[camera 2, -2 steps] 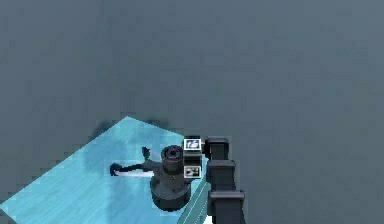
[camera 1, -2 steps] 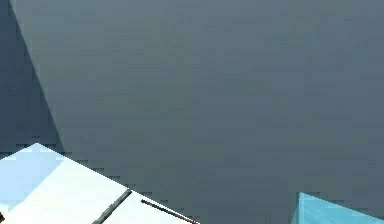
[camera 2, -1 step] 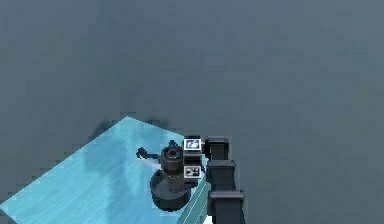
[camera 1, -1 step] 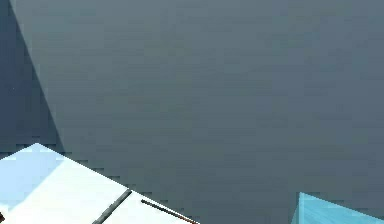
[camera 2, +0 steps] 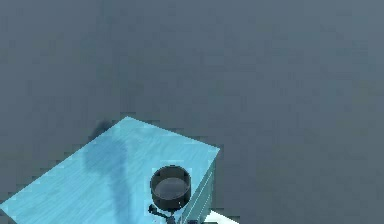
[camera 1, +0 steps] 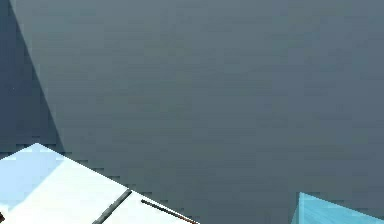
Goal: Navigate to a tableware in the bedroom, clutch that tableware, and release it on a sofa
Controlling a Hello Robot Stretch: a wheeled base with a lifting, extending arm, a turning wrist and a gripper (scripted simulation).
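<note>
A dark round cup-like vessel (camera 2: 172,186) with an open top stands near the front right corner of a light blue tabletop (camera 2: 95,185) in the arm side view. Just below it, at the picture's bottom edge, the gripper's dark body (camera 2: 165,211) shows, with a white patch (camera 2: 218,217) to its right. The vessel rests on or just over the tabletop at the gripper's far end, so I cannot tell whether the gripper holds anything.
A plain grey-blue wall (camera 1: 220,90) stands close ahead and also behind the table. A pale flat surface (camera 1: 50,185) with a dark seam lies at the forward view's lower left. The light blue table's corner (camera 1: 340,210) shows at its lower right.
</note>
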